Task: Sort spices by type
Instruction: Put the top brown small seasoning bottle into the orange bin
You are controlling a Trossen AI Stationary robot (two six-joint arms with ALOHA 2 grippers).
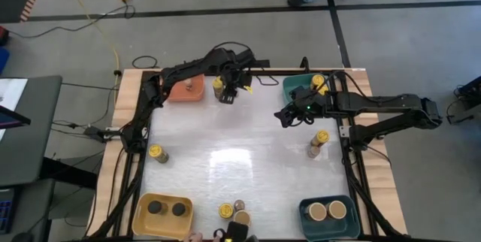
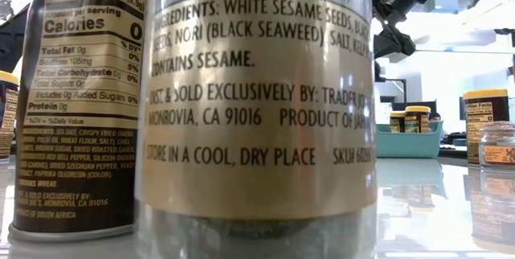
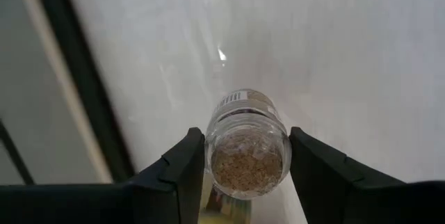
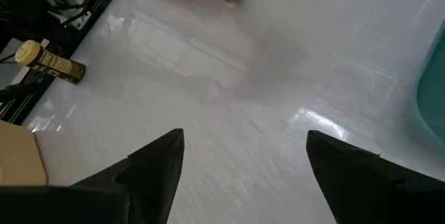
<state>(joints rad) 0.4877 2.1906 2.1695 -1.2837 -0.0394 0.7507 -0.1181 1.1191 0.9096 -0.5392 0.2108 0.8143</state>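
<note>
My left gripper [image 1: 227,95] is at the table's far side beside the orange bin [image 1: 180,93], shut on a small clear jar of tan grains [image 3: 246,156]. A yellow lid [image 1: 218,84] shows right next to it. My right gripper [image 1: 288,116] hovers open over bare table [image 4: 243,147], just near-left of the far teal bin [image 1: 299,86] that holds yellow-lidded jars [image 1: 318,83]. Loose jars stand upright on their bases: a yellow-lidded one [image 1: 156,152] at the left, and a yellow-lidded one [image 1: 322,137] and a grey-topped one [image 1: 313,150] at the right. My left gripper pinches the clear jar between its two fingers, one finger [image 3: 182,175] on each side of the jar's round body [image 3: 278,140]. The fingers come from above, pointing down. The jar is lifted clear of the table.
The orange bin holds one jar [image 1: 197,84]. A yellow bin [image 1: 143,216] with two black-lidded jars and a teal bin [image 1: 304,216] with two tan-lidded jars sit at the near corners. Several jars [image 1: 239,212] stand at the near edge, filling the low view [image 2: 253,90].
</note>
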